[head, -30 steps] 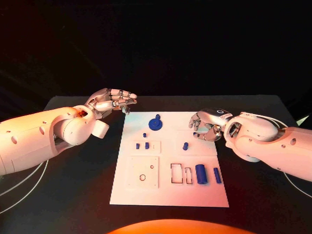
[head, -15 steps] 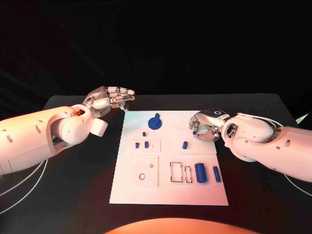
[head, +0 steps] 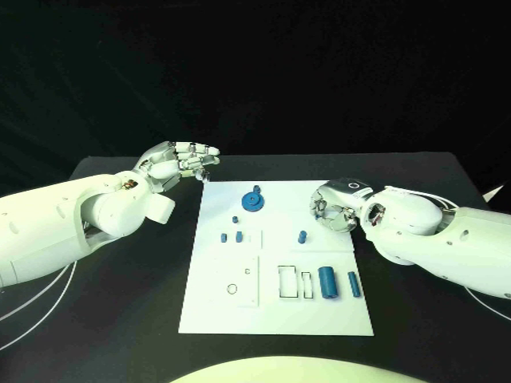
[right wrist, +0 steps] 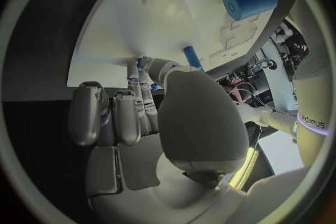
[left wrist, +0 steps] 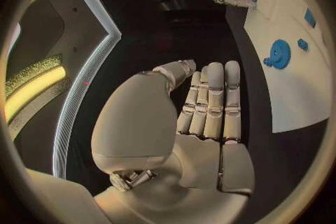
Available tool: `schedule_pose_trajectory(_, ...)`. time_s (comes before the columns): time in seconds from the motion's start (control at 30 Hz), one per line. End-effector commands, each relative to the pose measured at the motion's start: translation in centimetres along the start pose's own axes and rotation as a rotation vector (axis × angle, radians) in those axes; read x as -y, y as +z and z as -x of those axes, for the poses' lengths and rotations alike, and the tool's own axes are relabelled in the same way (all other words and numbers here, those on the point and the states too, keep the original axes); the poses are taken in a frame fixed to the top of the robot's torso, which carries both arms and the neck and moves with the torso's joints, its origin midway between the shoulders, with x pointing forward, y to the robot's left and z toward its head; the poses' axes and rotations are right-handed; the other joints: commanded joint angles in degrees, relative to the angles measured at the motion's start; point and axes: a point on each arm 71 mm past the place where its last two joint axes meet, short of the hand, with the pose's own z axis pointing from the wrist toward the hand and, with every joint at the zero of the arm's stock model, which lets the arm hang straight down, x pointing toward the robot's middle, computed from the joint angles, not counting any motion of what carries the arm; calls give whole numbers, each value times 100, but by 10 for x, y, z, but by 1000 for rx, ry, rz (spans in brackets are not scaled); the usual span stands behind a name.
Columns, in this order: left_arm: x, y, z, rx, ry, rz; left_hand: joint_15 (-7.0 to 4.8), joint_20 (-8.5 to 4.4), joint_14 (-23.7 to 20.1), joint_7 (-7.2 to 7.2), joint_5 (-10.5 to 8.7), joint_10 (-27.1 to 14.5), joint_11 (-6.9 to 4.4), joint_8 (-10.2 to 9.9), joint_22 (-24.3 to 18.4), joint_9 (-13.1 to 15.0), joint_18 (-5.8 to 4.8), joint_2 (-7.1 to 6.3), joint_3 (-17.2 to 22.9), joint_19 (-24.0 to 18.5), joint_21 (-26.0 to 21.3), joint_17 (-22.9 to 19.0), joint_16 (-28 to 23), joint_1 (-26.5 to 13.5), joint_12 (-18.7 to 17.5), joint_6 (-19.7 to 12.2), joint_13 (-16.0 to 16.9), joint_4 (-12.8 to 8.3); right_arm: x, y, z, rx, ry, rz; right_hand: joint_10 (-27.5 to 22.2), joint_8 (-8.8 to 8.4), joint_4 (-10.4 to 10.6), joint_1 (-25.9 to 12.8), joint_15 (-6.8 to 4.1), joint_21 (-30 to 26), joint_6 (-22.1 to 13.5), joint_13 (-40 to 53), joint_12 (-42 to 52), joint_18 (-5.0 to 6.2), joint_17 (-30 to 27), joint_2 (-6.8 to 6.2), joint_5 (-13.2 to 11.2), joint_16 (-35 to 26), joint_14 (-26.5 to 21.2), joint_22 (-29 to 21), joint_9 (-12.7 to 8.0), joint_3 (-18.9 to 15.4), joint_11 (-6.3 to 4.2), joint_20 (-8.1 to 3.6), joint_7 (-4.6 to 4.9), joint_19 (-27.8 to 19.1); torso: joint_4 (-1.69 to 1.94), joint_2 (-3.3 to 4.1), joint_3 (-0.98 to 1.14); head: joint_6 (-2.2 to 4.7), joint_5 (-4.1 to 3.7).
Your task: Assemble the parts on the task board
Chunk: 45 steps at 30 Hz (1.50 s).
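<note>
Black tabletop (head: 129,319) carries the white task board (head: 279,315) at centre. Blue parts on it: gear (head: 253,201) near the far edge, small peg (head: 303,236) mid-board, large cylinder (head: 327,282) toward the near right. Left hand (head: 184,163) hovers off the far-left corner, fingers curled in, holding nothing. Right hand (head: 338,209) sits over the right edge, fingers curled, empty as far as I can tell. Small peg lies just inboard of the right hand, the nearer one; judged next pick.
</note>
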Motion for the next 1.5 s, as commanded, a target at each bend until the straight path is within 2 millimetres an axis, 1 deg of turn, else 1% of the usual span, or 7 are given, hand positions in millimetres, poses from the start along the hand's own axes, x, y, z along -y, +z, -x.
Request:
schedule_pose_trajectory(0.03,1,1,-3,-23,6,-3,16,18,-20,32,-19,-55,-7,-26,-17,-7,82,60,-54,36,-39,-9,-11,-39,29,-14,8,14,-1,0,-5,-32,-22,4,90,39,-85,7,-51,52,70,0,-25,-88,1,101,11,25,304,923,33,16,-17,-9,-11,50,-1,0,0,-3,1)
schedule_pose_trajectory(0.27,0,0,-3,-25,11,2,21,24,-18,35,-26,-69,-3,-32,-30,-8,81,65,-76,43,-58,-11,-9,-57,34,-21,9,32,-3,2,-13,-74,-24,7,228,97,-219,-27,-80,311,158,3,-56,-135,-53,167,-1,8,307,1027,107,39,-56,-35,-40,137,5,1,0,-17,-3)
schedule_pose_trajectory(0.7,0,1,-4,-29,27,4,34,36,-42,48,-33,-127,12,-59,-67,-15,80,59,-117,45,-112,-18,-16,-67,33,-63,7,50,-5,3,-20,-96,-47,-12,236,56,-339,-100,-68,267,104,-20,-153,-127,-117,86,78,-22,297,1034,131,50,-36,-40,-16,114,0,-2,-3,-33,-12)
schedule_pose_trajectory(0.9,0,1,-5,-33,36,4,35,37,-45,49,-32,-130,13,-60,-69,-15,80,61,-119,45,-115,-19,-17,-67,34,-64,7,51,-10,2,-20,-54,-56,-7,291,55,-408,-178,-63,320,142,-29,-210,-137,-123,49,259,-9,296,1067,165,92,-25,-32,-11,127,-1,-5,-6,-23,-29)
schedule_pose_trajectory(0.97,0,1,-6,-36,39,4,36,38,-47,49,-32,-131,14,-60,-71,-15,80,63,-119,45,-118,-19,-18,-66,35,-65,7,52,-11,1,-18,-21,-53,-4,510,145,-509,-180,-126,566,306,-1,-184,-180,-224,102,592,-63,280,1151,242,146,-82,-42,-47,219,0,-7,-5,-19,-33)
schedule_pose_trajectory(1.0,0,1,-6,-37,41,4,36,38,-47,49,-32,-131,14,-60,-71,-15,80,63,-119,45,-118,-19,-18,-66,35,-65,7,52,-12,1,-17,-3,-51,-4,536,154,-526,-189,-135,589,319,2,-190,-184,-246,113,614,-74,277,1160,256,154,-89,-48,-54,228,0,-9,-5,-14,-36)
schedule_pose_trajectory(1.5,0,1,-7,-39,52,5,38,39,-51,51,-32,-135,15,-62,-75,-15,80,66,-122,45,-125,-21,-20,-66,37,-67,7,55,-13,-4,-7,117,-17,-4,693,189,-653,-227,-182,746,381,23,-229,-212,-390,156,602,-149,257,1213,334,268,-133,-72,-81,287,-2,-1,-3,4,-40)
